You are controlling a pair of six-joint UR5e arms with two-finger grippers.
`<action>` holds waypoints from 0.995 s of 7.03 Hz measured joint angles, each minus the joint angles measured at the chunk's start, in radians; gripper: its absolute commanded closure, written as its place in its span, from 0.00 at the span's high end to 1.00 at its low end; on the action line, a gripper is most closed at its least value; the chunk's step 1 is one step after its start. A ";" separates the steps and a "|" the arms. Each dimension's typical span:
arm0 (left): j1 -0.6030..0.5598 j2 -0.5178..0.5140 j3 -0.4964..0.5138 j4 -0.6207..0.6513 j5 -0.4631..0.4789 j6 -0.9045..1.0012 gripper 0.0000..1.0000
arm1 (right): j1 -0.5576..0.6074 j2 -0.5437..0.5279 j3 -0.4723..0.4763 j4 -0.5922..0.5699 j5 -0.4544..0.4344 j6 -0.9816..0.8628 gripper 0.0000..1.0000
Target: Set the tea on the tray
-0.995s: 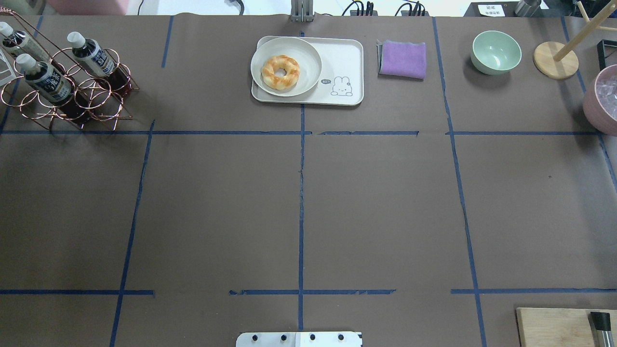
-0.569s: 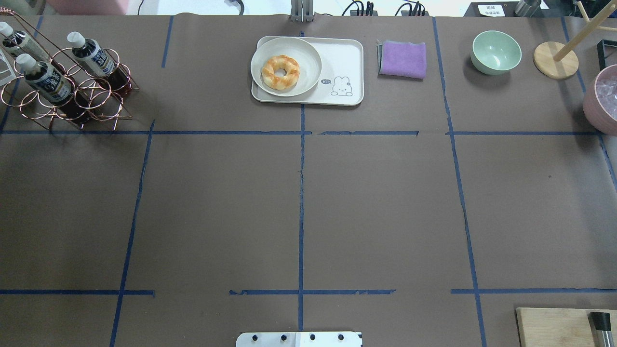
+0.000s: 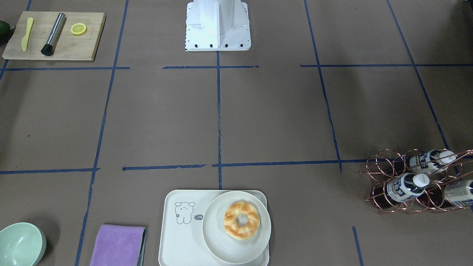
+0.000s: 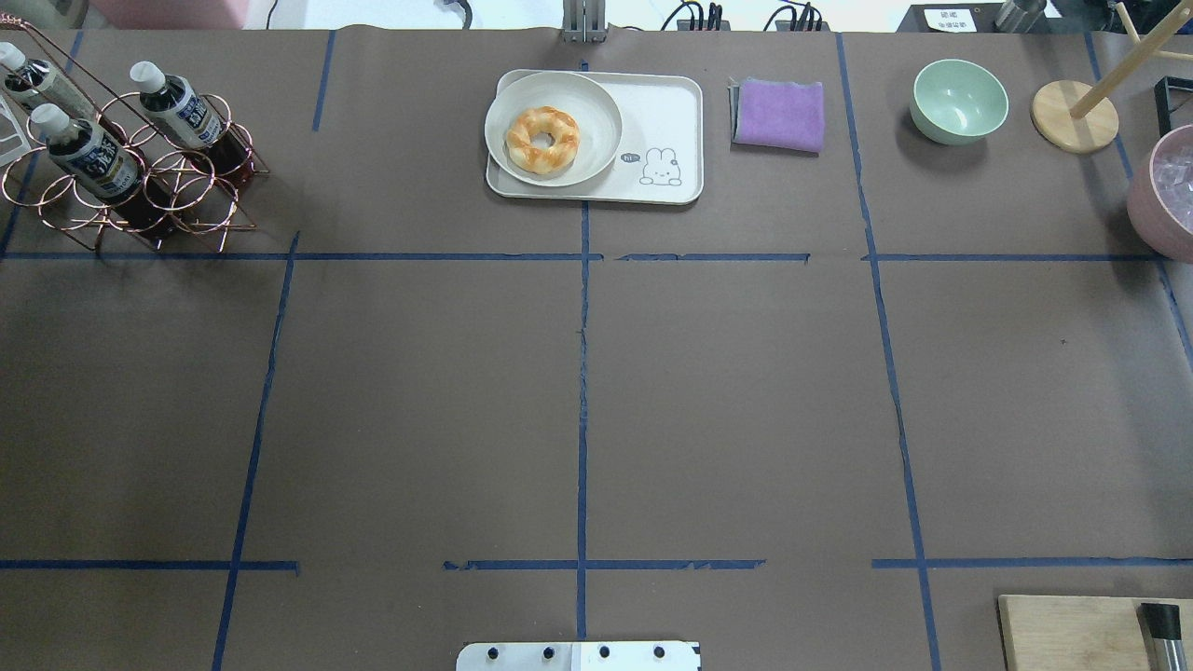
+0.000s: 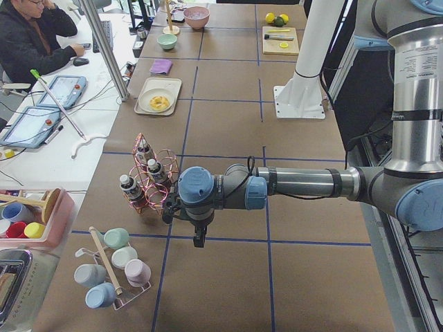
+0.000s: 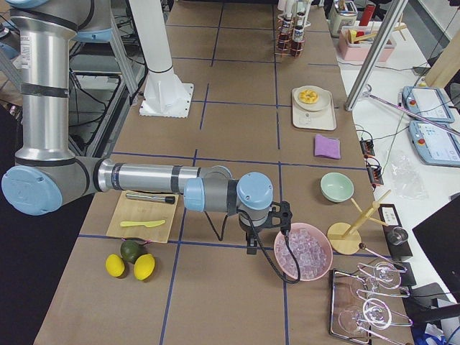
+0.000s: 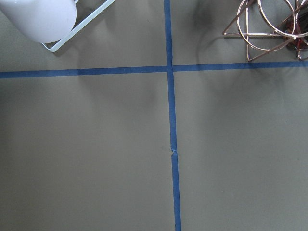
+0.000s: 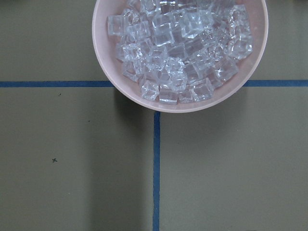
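Observation:
Three tea bottles with white caps lie tilted in a copper wire rack (image 4: 191,200) at the table's far left: one (image 4: 179,104), a second (image 4: 89,154) and a third (image 4: 33,82). They also show in the front view (image 3: 405,186) and the left view (image 5: 129,189). The cream tray (image 4: 666,112) with the line-drawn animal sits at the far middle. It carries a round plate (image 4: 596,112) with a doughnut (image 4: 541,140). My left gripper (image 5: 199,241) hangs beside the rack, off the overhead view; it is open. My right gripper (image 6: 251,248) hangs beside the ice bowl; it is open.
A purple cloth (image 4: 779,114), a green bowl (image 4: 959,100) and a wooden stand (image 4: 1074,116) lie right of the tray. A pink bowl of ice (image 8: 180,53) is at the right edge. A wooden board (image 3: 55,35) holds a knife, a muddler and a lemon slice. A mug rack (image 5: 114,266) stands near the left gripper.

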 measured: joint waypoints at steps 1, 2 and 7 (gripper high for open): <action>0.000 0.000 0.001 0.000 0.000 0.000 1.00 | 0.000 0.001 0.000 0.000 0.000 0.000 1.00; 0.000 0.000 0.000 0.000 0.000 0.000 1.00 | 0.000 0.001 0.000 0.000 0.000 0.000 1.00; 0.007 -0.006 -0.039 -0.163 -0.002 -0.088 1.00 | 0.000 0.004 0.001 0.011 0.000 0.002 1.00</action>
